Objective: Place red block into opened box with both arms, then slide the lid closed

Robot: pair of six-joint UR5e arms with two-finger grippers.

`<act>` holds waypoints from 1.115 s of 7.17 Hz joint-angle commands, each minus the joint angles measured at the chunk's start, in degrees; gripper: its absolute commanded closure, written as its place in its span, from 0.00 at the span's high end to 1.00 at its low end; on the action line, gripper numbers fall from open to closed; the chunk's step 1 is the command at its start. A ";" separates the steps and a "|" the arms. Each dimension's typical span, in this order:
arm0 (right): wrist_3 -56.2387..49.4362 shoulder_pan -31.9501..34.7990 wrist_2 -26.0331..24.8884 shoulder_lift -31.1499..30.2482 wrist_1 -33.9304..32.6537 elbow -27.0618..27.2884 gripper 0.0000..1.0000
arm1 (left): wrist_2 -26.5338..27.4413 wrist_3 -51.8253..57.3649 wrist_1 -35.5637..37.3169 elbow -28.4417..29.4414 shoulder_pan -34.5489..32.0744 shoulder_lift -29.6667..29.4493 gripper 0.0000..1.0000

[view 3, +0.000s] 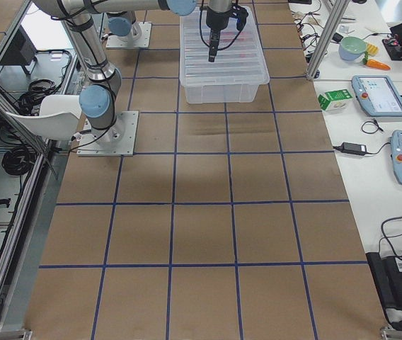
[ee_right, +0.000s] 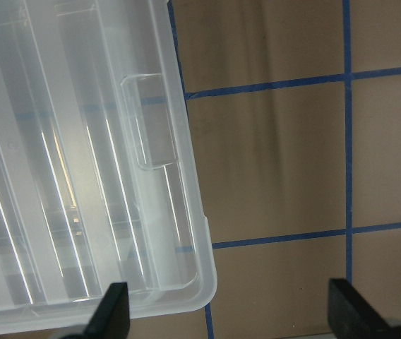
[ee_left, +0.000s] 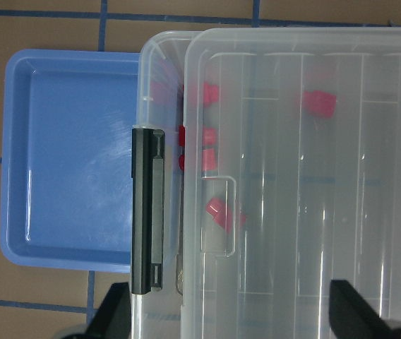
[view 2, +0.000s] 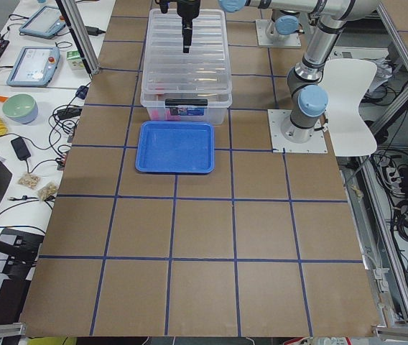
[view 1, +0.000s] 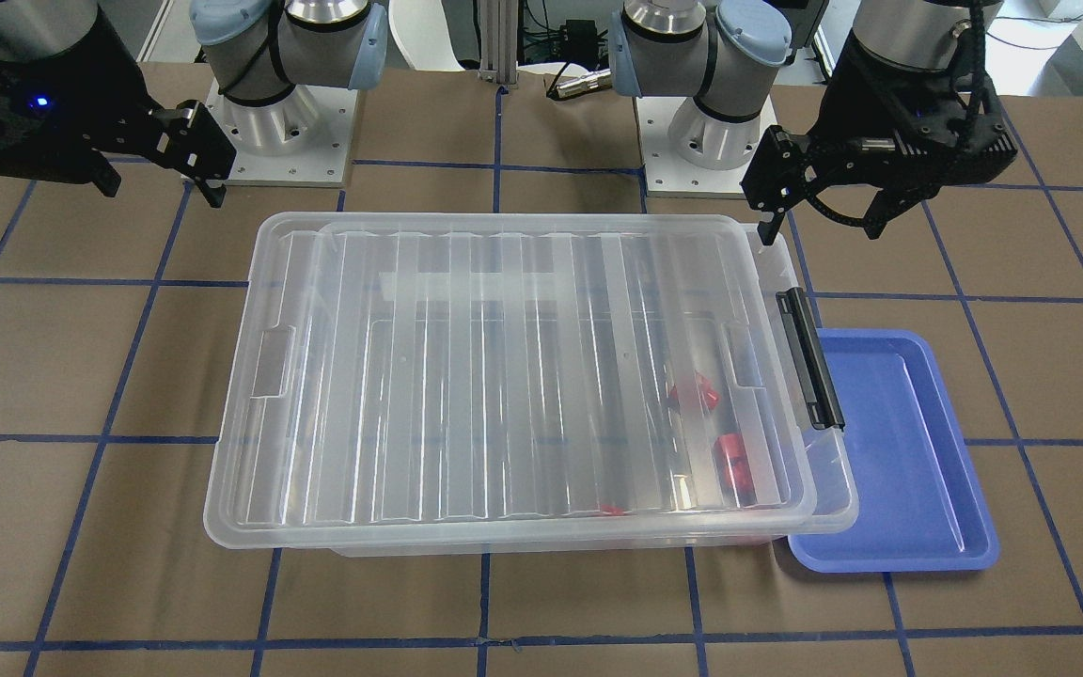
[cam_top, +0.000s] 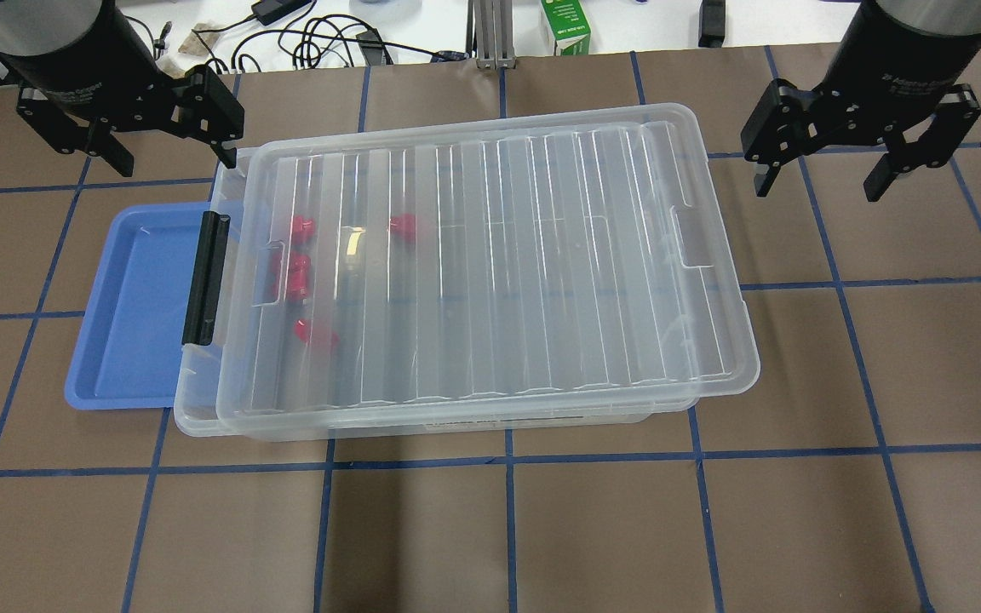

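Clear box (view 2: 186,72) at the far end of the table (view 2: 204,237), blue tray (view 2: 175,147) just beside its black latch (view 2: 185,103).

The brown tabletop (cam_top: 490,528), ruled into squares by blue tape, carries the clear box (cam_top: 199,410) in its far half. A blue tray (cam_top: 133,298) lies against the box's left, latch end.

Silver-grey arms (view 1: 311,45), light-blue joint caps (view 1: 368,47), screwed white base plates (view 1: 337,162). Black skeletal left gripper (cam_top: 174,160) and right gripper (cam_top: 817,189); blue light (view 1: 40,102), black cable (view 1: 977,38), white wrist lettering (cam_top: 916,83).
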 commanded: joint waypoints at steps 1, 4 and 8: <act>3.85 1.69 0.02 -0.93 -0.37 3.62 1.00 | 0.00 0.00 0.05 -0.05 0.07 0.00 1.00; 4.84 2.91 0.02 -1.81 -0.55 4.87 1.00 | -0.09 0.00 -0.04 -0.05 -0.02 0.00 1.00; 3.88 3.63 0.10 -1.64 -2.21 4.17 1.00 | -0.17 0.00 0.05 -0.14 -0.02 -0.08 1.00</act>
